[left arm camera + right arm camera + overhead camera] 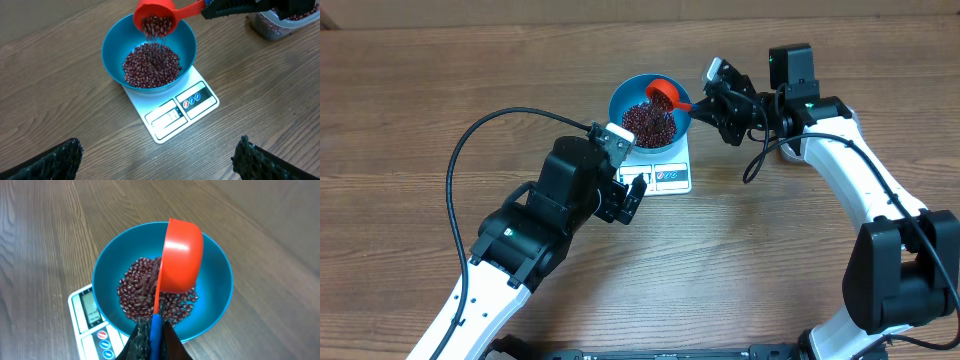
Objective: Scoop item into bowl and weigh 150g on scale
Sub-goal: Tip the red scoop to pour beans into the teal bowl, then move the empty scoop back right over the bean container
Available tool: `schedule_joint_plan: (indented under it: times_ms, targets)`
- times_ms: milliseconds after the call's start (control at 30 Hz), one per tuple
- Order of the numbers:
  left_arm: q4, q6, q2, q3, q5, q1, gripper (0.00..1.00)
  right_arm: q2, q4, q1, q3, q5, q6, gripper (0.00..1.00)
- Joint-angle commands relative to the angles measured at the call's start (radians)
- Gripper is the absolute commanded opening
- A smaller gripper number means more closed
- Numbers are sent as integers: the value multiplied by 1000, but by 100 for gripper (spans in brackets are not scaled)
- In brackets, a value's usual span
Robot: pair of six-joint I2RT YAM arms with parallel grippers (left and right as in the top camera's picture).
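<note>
A light blue bowl point(649, 112) point(112, 42) point(217, 287) stands on the white scale point(670, 177) point(175, 112) point(82, 307). A heap of dark red-brown beans point(648, 124) point(151, 65) point(135, 287) lies inside it. My right gripper point(712, 102) point(155, 330) is shut on the blue-ended handle of a red scoop point(665, 94) point(155, 17) point(181, 255). The scoop is tipped over the bowl, and beans fall from it in the left wrist view. My left gripper point(632, 195) point(160, 157) stands open in front of the scale, its fingers point(57, 160) wide apart and empty.
A clear plastic tub point(280, 22) with more beans stands at the far right in the left wrist view, behind the right arm. The scale's display and buttons point(192, 98) face my left gripper. Bare wooden table point(420, 100) surrounds the scale.
</note>
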Motion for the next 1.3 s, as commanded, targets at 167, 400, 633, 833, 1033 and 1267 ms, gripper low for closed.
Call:
schedule_joint_plan:
  times_ms: [167,400,633,833,1033,1267]
  targets:
    - [0,19,2,-3,1,4,100,-3,24,6,24,44,-230,4]
    - [0,19,2,-3,2,4,100,-3,48,5,24,80,-241,4]
    - [0,19,2,-3,2,4,100,-5,48,6,25,80,-229,4]
    - [0,19,2,-3,2,4,100,-57,47,5,27,80,-32,4]
    - [0,19,2,-3,2,4,100,-169,-39,5,27,200,156,4]
    - [1,19,2,-3,2,4,100,-264,-286,3,27,631,454,4]
